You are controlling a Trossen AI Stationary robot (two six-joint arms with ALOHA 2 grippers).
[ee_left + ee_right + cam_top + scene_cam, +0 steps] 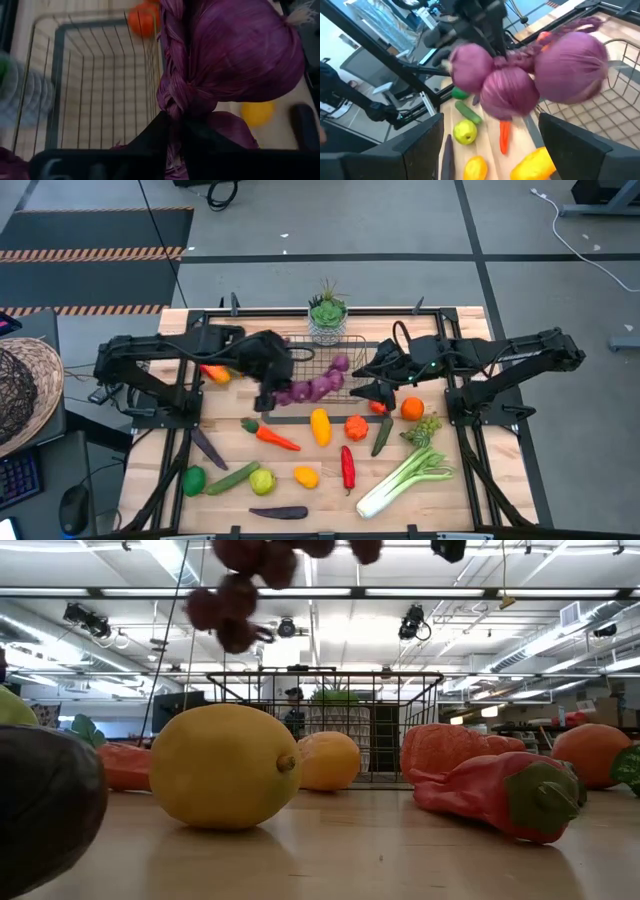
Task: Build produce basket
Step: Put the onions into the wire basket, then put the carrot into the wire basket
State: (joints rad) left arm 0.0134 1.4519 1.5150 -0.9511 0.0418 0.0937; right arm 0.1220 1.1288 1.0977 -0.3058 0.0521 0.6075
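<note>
A string of purple bulbs on a braided stalk hangs in my left gripper, over the near rim of the dark wire basket. In the low view the bulbs float high above the tabletop, with the basket behind them. My right gripper hovers open at the basket's right side. Its wrist view looks between its spread fingers at the bulbs. Other produce lies on the table in front of the basket. My left gripper pinches the purple braid between its two fingers, just behind a large bulb. The fingers come from the table's left. The string is lifted clear of the table and reaches from the fingers out over the basket.
A potted succulent stands at the far edge behind the basket. In front lie a yellow fruit, carrot, red chili, leek, orange, cucumber, apple and a dark aubergine.
</note>
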